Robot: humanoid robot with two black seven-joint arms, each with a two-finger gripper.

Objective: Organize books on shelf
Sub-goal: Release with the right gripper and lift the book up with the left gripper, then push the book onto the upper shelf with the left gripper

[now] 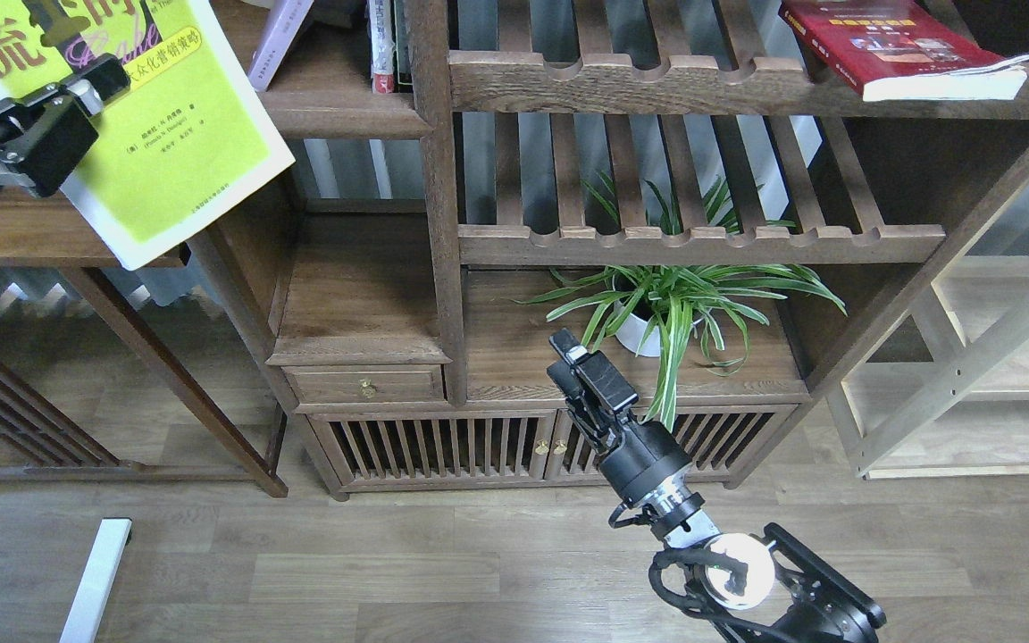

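Right end effector [579,364] nearest, low centre, empty; finger state cannot tell. Left end effector [50,116] pinching yellow-green book [166,134] at edge, tilted, held near shelf [336,103]. Lilac book [280,36] leans on shelf; red book [899,45] lies flat on slatted rack [747,85]. Risk: edge pinch may slip; book corner may strike bookcase upright [434,179].
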